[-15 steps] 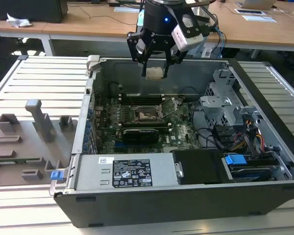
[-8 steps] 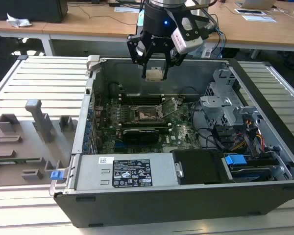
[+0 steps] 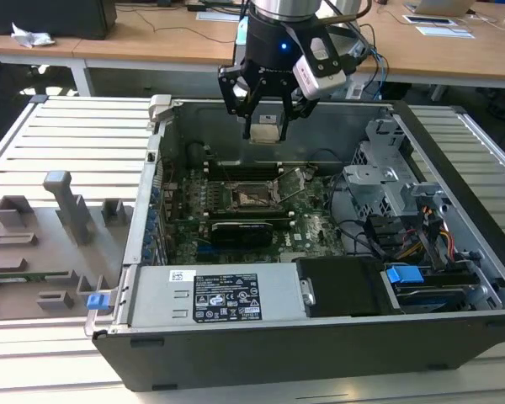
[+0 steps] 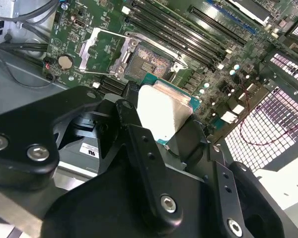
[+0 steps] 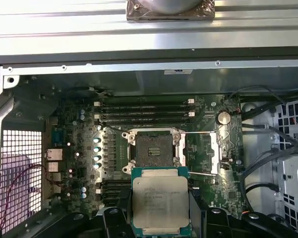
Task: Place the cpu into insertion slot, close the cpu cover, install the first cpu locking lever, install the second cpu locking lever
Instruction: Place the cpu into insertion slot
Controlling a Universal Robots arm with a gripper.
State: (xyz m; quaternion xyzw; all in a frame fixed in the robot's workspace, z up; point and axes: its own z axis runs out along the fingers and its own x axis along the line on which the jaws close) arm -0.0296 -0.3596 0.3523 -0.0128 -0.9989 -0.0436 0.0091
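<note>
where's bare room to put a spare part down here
Bare slatted table beyond the grey fixture tray, at the exterior view's left of the case. Inside is crowded: motherboard, drive cage, cables, with the cpu held above.

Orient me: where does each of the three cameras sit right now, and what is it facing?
Exterior view: off the arm, looking down into the open computer case; the gripper holds the cpu above the motherboard.
First wrist view: on the arm, facing straight down at the empty socket; gripper parts flank the cpu.
Second wrist view: on the arm, looking obliquely past the black gripper body.
Both wrist views share cpu, socket and open cpu cover.
</note>
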